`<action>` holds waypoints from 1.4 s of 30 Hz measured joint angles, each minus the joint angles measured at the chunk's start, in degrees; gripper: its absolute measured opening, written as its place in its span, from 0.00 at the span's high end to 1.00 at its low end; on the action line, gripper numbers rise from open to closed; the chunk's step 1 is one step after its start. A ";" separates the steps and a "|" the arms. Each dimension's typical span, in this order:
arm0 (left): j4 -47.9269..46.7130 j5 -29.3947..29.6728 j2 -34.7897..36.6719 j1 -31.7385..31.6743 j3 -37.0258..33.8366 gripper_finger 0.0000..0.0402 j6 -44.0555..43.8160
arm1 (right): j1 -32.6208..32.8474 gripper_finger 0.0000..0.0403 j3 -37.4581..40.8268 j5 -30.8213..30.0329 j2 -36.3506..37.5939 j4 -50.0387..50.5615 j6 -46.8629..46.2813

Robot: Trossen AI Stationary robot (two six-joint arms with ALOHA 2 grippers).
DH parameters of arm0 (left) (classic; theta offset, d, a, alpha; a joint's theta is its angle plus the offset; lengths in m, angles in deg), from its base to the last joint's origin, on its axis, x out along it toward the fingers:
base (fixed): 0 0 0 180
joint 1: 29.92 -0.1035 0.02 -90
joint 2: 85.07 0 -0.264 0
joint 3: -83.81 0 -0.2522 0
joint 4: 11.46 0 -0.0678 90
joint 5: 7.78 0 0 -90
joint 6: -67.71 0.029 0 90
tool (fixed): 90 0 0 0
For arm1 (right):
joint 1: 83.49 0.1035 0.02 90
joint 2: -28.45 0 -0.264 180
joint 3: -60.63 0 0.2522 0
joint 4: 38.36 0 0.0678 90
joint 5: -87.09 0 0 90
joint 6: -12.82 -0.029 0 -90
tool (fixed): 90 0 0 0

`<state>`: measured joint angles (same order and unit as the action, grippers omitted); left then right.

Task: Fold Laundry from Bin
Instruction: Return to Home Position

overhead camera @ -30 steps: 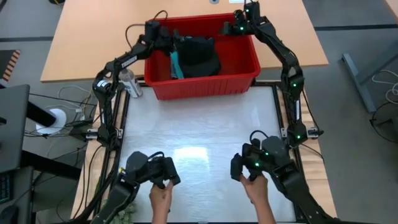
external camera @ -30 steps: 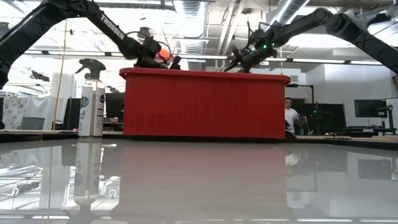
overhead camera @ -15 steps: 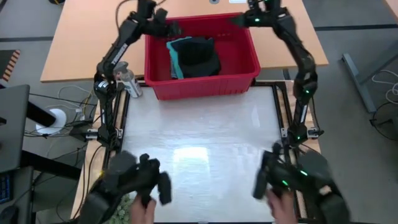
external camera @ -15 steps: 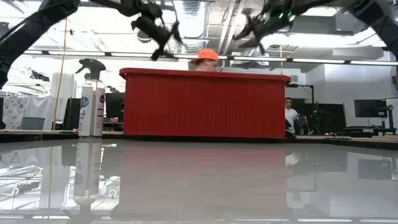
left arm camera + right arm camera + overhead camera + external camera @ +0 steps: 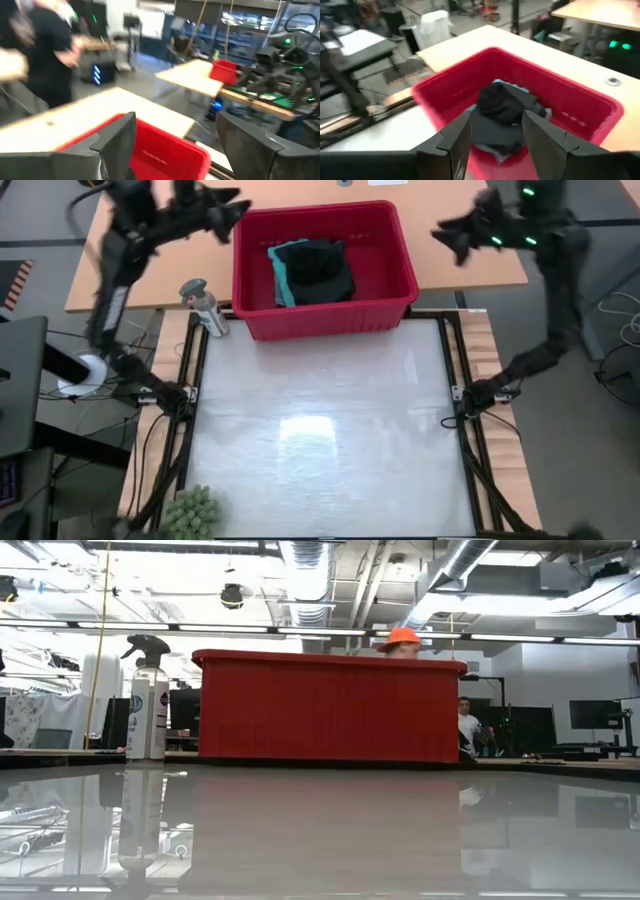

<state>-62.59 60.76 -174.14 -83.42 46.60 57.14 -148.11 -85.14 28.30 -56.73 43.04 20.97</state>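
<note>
Glossy white tabletop is being shown from above, with the red bin standing at its far edge and a spray bottle just beside the bin's left end. Laundry is being held inside the bin, a black garment lying on top and turquoise cloth showing along its left side. The left gripper is being held in the air over the wooden desk, near the bin's far left corner, its jaws spread wide, empty and touching nothing. The right gripper is being held in the air off the bin's right side, its jaws likewise spread and empty. A person's orange cap is being glimpsed over the bin's rim in the low view.
</note>
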 joint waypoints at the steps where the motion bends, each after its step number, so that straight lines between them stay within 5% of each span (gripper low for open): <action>1: -0.81 2.10 1.73 1.08 0.00 0.35 1.83 | 0.01 0.50 -0.02 0.72 1.76 1.79 0.45; 5: -6.62 8.55 7.89 5.89 0.02 0.35 7.02 | 0.09 0.50 0.02 15.71 7.93 10.00 11.18; 10: -11.92 9.39 13.27 11.50 -0.11 0.35 8.09 | 0.17 0.50 4.70 25.59 14.13 11.80 6.84; 17: -10.44 7.60 23.01 19.43 -6.02 0.35 6.39 | 2.67 0.50 24.61 31.17 25.77 -8.42 -5.81; 22: -8.22 5.16 30.35 23.31 -18.77 0.35 5.26 | 13.89 0.50 48.74 25.74 34.27 -39.97 -23.01; 28: 8.93 2.82 40.29 26.78 -43.92 0.35 -1.97 | 32.63 0.50 73.44 14.11 39.01 -74.41 -35.34; 35: 31.05 6.15 56.59 30.28 -75.66 0.35 -9.18 | 46.32 0.50 87.03 -3.72 46.97 -78.95 -31.45; 42: 42.65 8.75 72.07 31.48 -95.02 0.35 -14.89 | 51.03 0.50 98.40 -12.39 59.98 -80.33 -28.19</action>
<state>-19.94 69.51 -102.08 -51.94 -48.42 42.25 -97.08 13.26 15.91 3.25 -37.29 -7.22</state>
